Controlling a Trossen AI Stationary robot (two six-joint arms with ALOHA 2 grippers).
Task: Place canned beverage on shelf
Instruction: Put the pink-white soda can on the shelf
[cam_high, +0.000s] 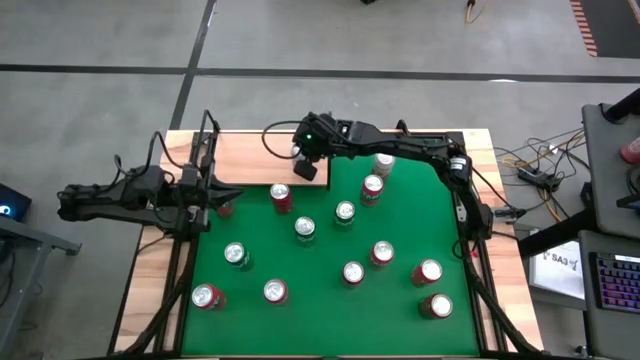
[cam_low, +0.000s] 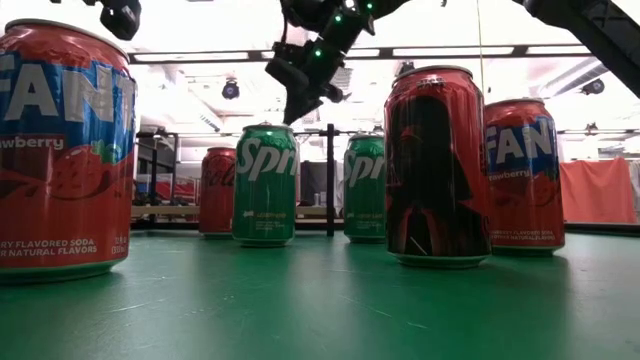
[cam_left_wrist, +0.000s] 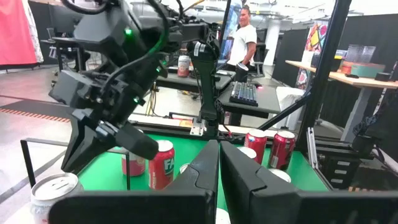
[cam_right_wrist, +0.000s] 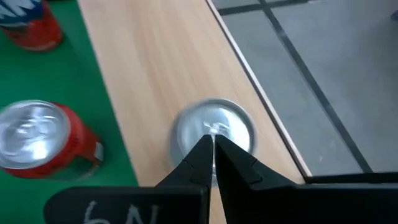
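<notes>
Across most of the table top you've got flat green felt (cam_high: 300, 300), matte and a bit fuzzy looking. In the far left corner sits the shelf (cam_high: 250, 160), a smooth pale wood panel with visible grain and thin black metal rods standing up at its edge.

The right arm reaches over to it. The left arm waits at the left edge, left gripper (cam_left_wrist: 219, 149) pinched shut on nothing.

Loose soda cans (cam_high: 305, 229) stand scattered on the felt, shiny printed aluminium cylinders, red and green mostly. A red can (cam_right_wrist: 37, 146) stands on the felt just beside the shelf.

Now the good bit: a silver can (cam_right_wrist: 199, 124) stands upright on the wood near the shelf's outer edge, pull tab up. The right gripper (cam_right_wrist: 212, 146) hangs right above its lid, fingers clenched together, holding nothing.

So I'd say this can is placed. Next it should lift straight up so it doesn't clip the lid, then spread the fingers before going for another can.
</notes>
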